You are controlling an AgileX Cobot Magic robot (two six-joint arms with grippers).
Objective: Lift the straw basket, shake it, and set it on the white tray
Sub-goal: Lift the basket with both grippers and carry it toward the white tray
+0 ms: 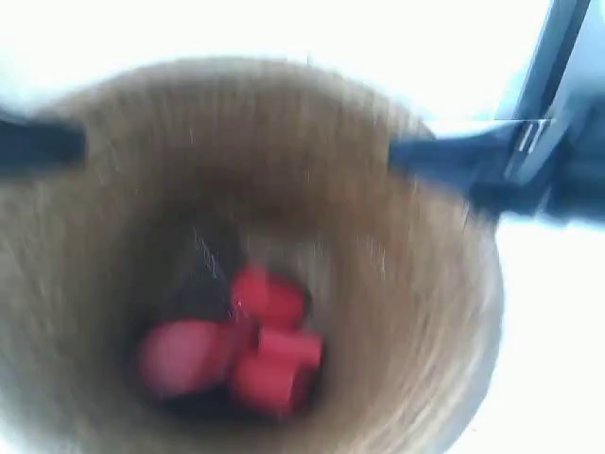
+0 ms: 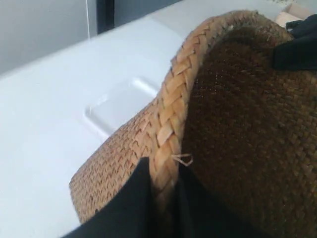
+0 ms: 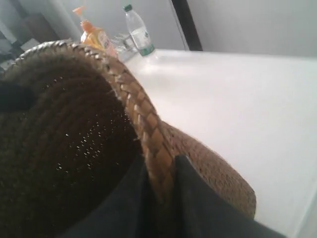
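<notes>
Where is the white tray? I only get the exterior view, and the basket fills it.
Observer: In the left wrist view, the white tray lies on the table, partly hidden behind the outer wall of the straw basket.
Operator: How do the grippers hold?
Observer: The left gripper straddles the braided rim, one finger inside, one outside; the right gripper likewise.
Operator: Anything else around?
Observer: The right wrist view shows a clear bottle and an orange pump bottle past the rim.

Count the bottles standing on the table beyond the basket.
2. An orange pump bottle and, beside it, a clear bottle with a green cap, both at the far end of the white table, past the straw basket rim. More may be hidden behind the basket.
</notes>
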